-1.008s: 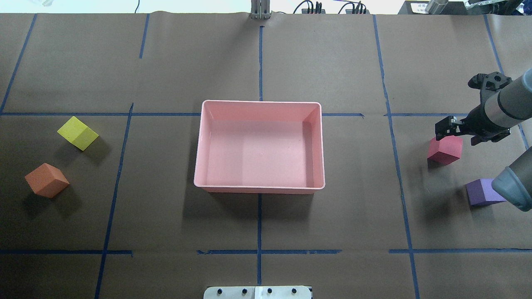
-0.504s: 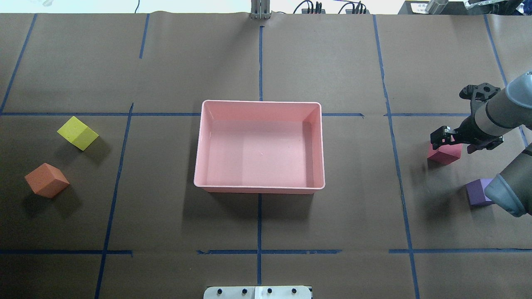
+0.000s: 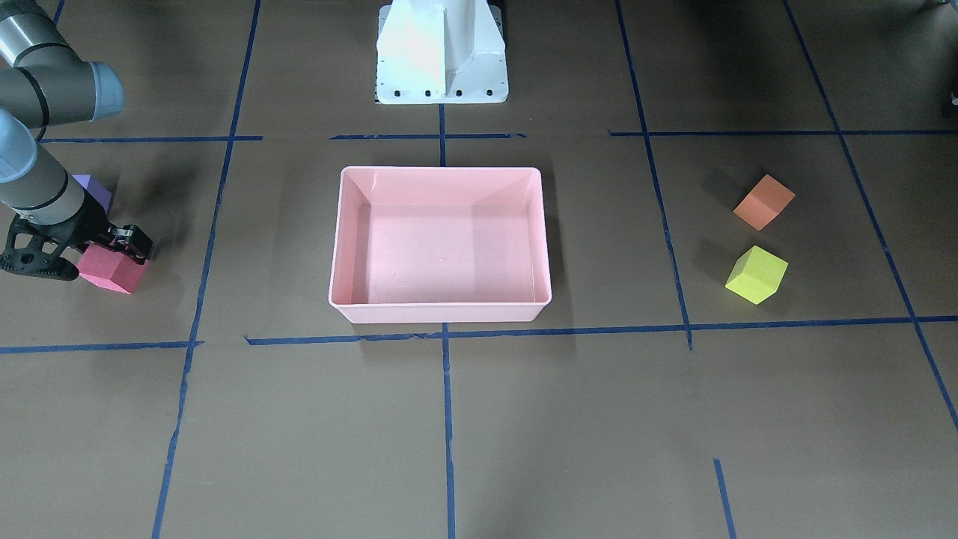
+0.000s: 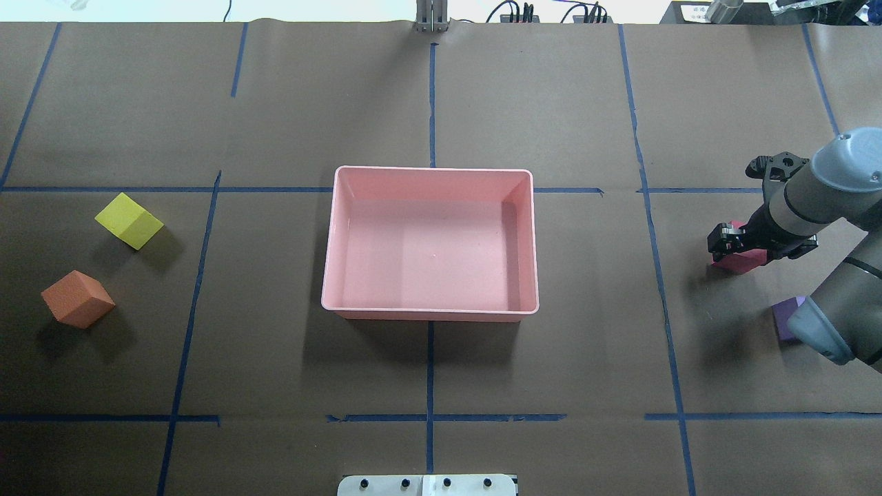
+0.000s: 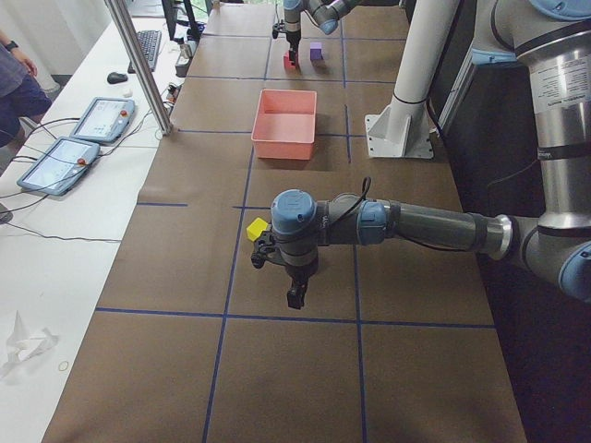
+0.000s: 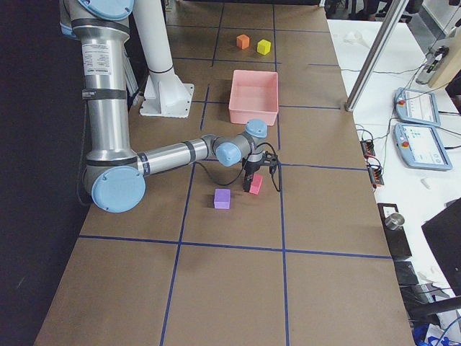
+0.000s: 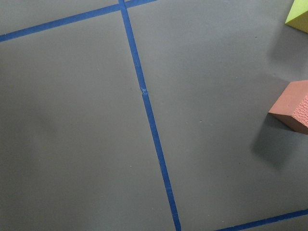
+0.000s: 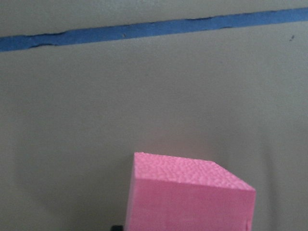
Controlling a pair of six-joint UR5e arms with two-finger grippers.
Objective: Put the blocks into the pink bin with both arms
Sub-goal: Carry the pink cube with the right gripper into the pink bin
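Note:
The pink bin point(image 4: 329, 238) sits empty at the table's centre. My right gripper point(image 4: 725, 242) is down over the red-pink block point(image 4: 745, 260), jaws open and straddling it; the block fills the bottom of the right wrist view point(image 8: 187, 197). The purple block point(image 4: 785, 317) lies just nearer the robot, partly hidden by my right arm. The yellow-green block point(image 4: 129, 220) and the orange block point(image 4: 77, 298) lie at the far left. My left gripper point(image 5: 294, 297) shows only in the exterior left view, hanging above the table near the yellow-green block point(image 5: 257, 229); I cannot tell whether it is open.
Blue tape lines divide the brown table cover. The white pedestal base point(image 3: 441, 52) stands on the robot's side of the bin. The left wrist view shows the orange block point(image 7: 293, 113) and a corner of the yellow-green one point(image 7: 299, 17) at its right edge.
My right gripper has moved left and down onto the red-pink block, which now shows less. The blocks and the bin have not moved.

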